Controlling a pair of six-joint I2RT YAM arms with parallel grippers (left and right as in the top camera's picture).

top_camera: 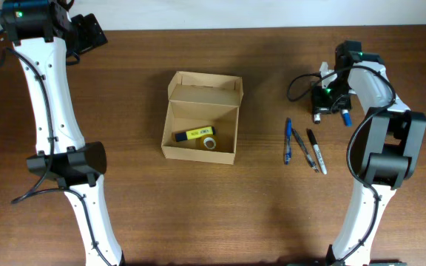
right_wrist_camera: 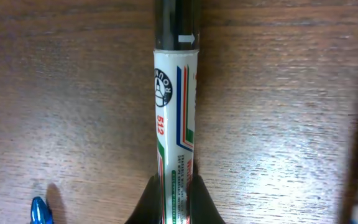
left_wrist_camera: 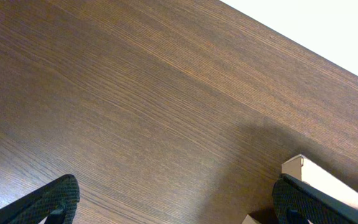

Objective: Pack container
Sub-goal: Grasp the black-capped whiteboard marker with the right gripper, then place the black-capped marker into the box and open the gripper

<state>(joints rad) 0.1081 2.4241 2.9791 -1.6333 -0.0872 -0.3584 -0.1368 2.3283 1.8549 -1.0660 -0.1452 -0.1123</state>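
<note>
Container [top_camera: 198, 154] open mid-table; right hand [right_wrist_camera: 174, 208] downward, marker [right_wrist_camera: 175, 124] between its fingers [right_wrist_camera: 145, 204].

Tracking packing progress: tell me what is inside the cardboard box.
Inside the container lie a yellow marker and a small tape roll, side by side. The front wall hides the strip of floor just behind it.

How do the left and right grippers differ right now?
The left gripper is open wide and empty; the right gripper is shut on a white marker. The left gripper hangs over bare table; the right gripper is near the loose pens. Both are outside the container.
</note>
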